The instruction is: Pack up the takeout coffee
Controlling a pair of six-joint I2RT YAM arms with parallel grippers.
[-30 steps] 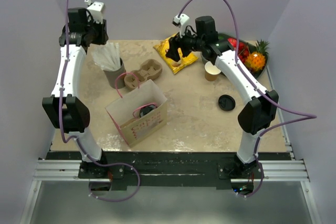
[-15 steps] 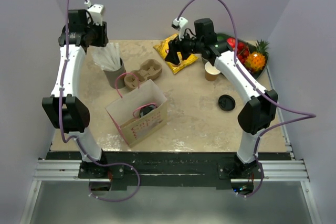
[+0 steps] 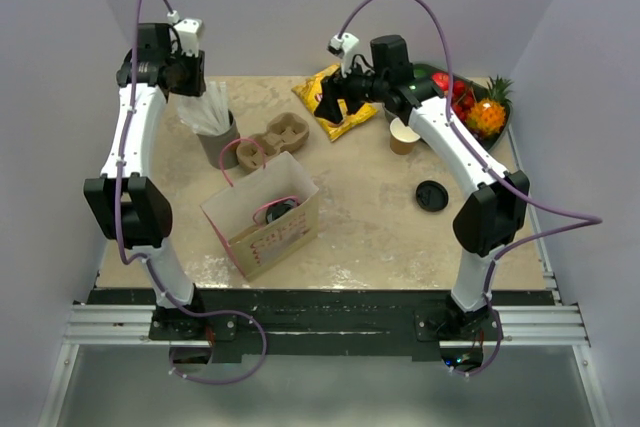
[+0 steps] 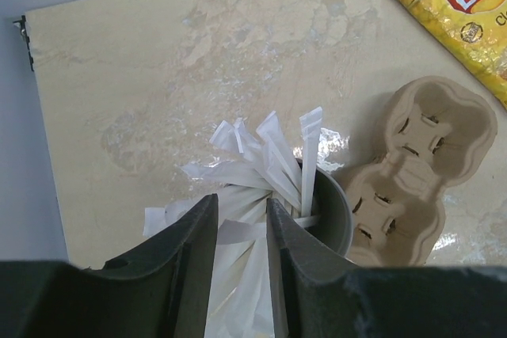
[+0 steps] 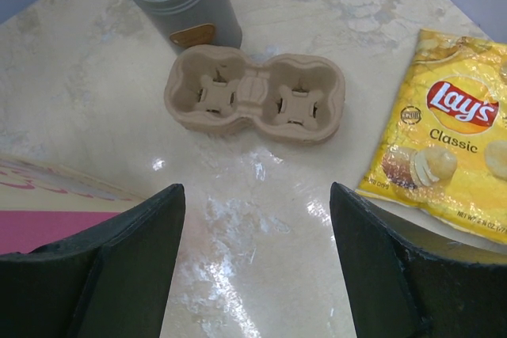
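The takeout coffee (image 3: 283, 211) stands inside the open paper bag (image 3: 262, 237); only its round black lid shows. My left gripper (image 3: 190, 87) hangs at the back left, just above the grey holder of white paper-wrapped sticks (image 3: 216, 137). In the left wrist view it (image 4: 242, 199) has a narrow gap between its jaws, with white strips (image 4: 261, 148) showing below them and nothing clearly gripped. My right gripper (image 3: 328, 109) is wide open and empty over the table between the cardboard cup carrier (image 5: 257, 96) and the chips bag (image 5: 451, 140); it shows in its own view (image 5: 255, 187).
A lidless tan cup (image 3: 404, 135) stands at the back right, with a loose black lid (image 3: 432, 195) nearer me. Fruit, including a pineapple (image 3: 488, 112), lies in the back right corner. The carrier (image 3: 280, 135) sits behind the bag. The bag's edge (image 5: 47, 219) shows in the right wrist view.
My right gripper has barely moved. My left wrist has moved a little lower over the holder.
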